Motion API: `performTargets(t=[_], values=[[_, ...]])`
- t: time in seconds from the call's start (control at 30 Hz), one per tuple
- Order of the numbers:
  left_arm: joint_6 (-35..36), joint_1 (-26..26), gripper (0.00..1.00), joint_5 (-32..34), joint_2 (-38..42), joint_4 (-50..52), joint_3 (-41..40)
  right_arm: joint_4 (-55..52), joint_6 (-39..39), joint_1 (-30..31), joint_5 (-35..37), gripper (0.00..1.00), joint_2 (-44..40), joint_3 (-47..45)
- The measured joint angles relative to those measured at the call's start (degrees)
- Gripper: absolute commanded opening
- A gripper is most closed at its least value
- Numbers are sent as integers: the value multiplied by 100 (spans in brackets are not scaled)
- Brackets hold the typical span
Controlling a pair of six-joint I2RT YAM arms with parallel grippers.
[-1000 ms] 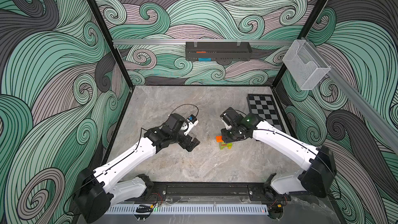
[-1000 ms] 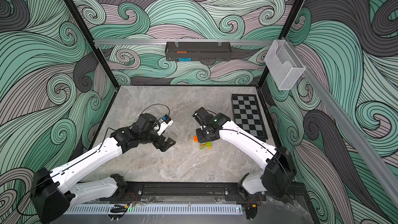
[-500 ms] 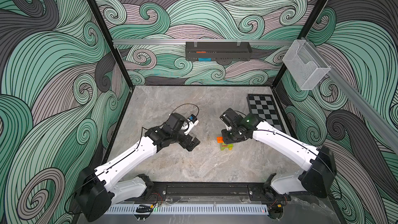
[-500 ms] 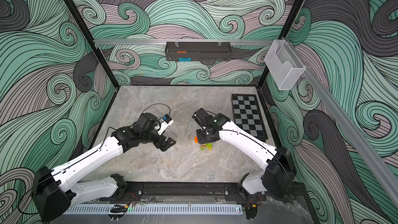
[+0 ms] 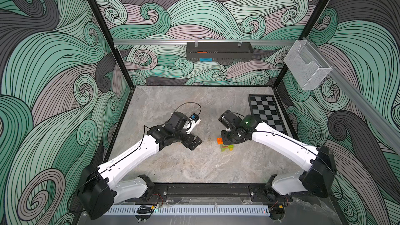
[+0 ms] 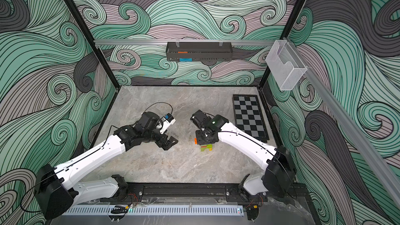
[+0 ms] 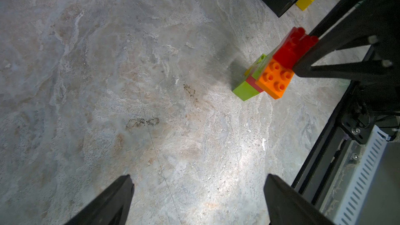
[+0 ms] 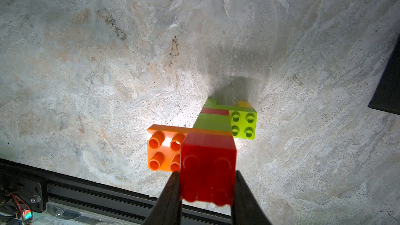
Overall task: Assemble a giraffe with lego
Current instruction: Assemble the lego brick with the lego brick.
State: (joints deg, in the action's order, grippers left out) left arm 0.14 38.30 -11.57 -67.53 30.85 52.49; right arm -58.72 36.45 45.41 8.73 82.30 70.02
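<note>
Clamped on the red tip, the right gripper could have toppled the giraffe by pulling sideways, while the left gripper gaped empty at its nine o'clock.

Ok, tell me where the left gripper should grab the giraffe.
Probably its lime base bricks, low, from the left gripper's side beneath the overhanging orange head: flat faces are bare, while the right gripper is shut on the red top brick.

Right gripper down on top of giraffe, orange brick sticking out sideways. Left gripper nearby, spread wide, holding nothing. Chequered board by right wall on grey table.
</note>
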Motion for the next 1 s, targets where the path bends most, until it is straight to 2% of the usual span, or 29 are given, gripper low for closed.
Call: performTargets(t=[0.57,1.0], values=[[-68,-4,98,-42,-20,-2,0,-177,-575,7,-90,15,-57,55],[-76,-4,98,-57,-20,-4,0,118,-564,0,-140,15,-57,-92]])
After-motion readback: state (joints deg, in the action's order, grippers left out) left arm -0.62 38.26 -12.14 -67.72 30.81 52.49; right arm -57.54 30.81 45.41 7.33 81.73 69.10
